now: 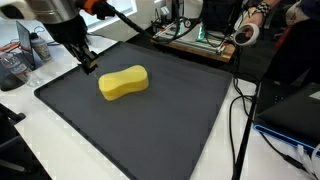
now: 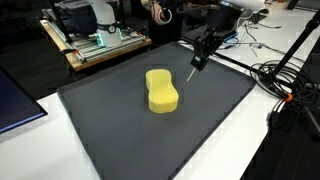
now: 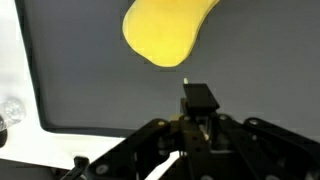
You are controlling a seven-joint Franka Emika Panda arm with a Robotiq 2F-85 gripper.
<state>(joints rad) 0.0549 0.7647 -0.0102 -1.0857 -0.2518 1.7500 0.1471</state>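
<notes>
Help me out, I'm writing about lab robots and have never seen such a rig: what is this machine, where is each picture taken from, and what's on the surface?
This is one robot arm ending in a two-fingered gripper. Two pictures come from cameras standing outside the robot, looking at the table from different places. The third comes from a camera on the wrist, looking down past the fingers. On the table lies a dark grey mat, and on it a yellow sponge. The gripper hangs near the mat's edge, apart from the sponge. Its fingers seem closed on a thin stick.
</notes>
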